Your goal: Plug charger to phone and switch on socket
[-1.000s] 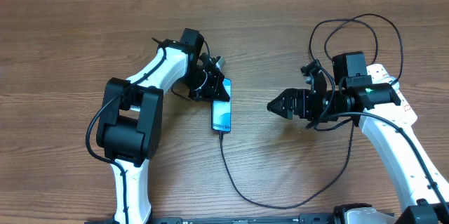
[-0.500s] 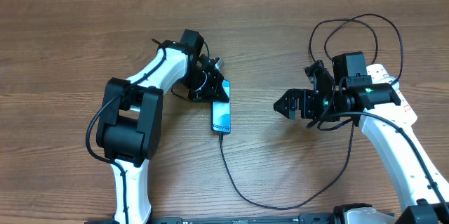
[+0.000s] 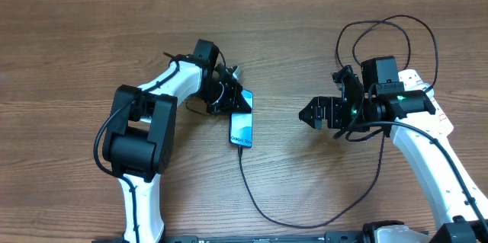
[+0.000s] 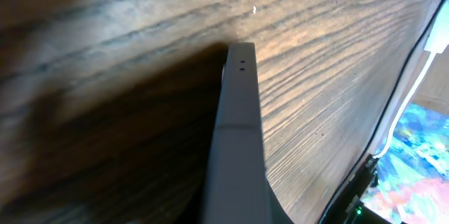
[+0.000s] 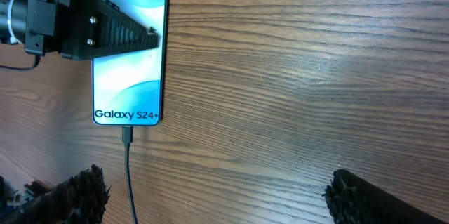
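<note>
**A:** The right gripper has backed off to the right, jaws wide. The charger stays seated in the near end of the phone, mid-table.

**B:** So plugging looks done. Only the socket switch remains, and I can't make the socket out.

**A:** The right wrist view shows a left gripper finger lying across the screen. I cannot tell its jaw gap.

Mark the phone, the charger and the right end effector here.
phone (image 5: 130, 83): right wrist view, on the lit screen above the lettering.
charger (image 5: 127, 137): right wrist view, on the plug at the phone's lower edge.
right end effector (image 3: 306, 113): overhead view, midway between its fingertips.
</note>
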Action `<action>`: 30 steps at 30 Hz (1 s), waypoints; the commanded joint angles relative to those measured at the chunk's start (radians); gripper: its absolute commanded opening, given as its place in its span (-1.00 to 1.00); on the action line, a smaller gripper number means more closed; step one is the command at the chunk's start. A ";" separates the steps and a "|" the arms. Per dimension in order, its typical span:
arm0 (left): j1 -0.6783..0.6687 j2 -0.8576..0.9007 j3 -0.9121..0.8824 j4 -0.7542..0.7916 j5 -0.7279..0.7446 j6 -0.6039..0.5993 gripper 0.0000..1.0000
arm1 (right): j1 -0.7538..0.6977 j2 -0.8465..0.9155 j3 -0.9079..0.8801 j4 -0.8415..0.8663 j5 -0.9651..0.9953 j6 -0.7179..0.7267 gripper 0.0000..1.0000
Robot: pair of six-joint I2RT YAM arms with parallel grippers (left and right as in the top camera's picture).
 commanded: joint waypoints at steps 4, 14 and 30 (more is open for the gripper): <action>-0.003 0.016 -0.044 0.008 -0.134 0.027 -0.91 | -0.002 -0.016 0.028 0.005 0.006 -0.005 1.00; -0.003 0.016 -0.044 0.000 -0.140 0.027 -0.66 | -0.002 -0.016 0.028 0.005 0.006 -0.005 1.00; -0.003 0.016 -0.044 -0.053 -0.300 -0.022 -0.42 | -0.002 -0.016 0.028 0.005 0.006 -0.005 1.00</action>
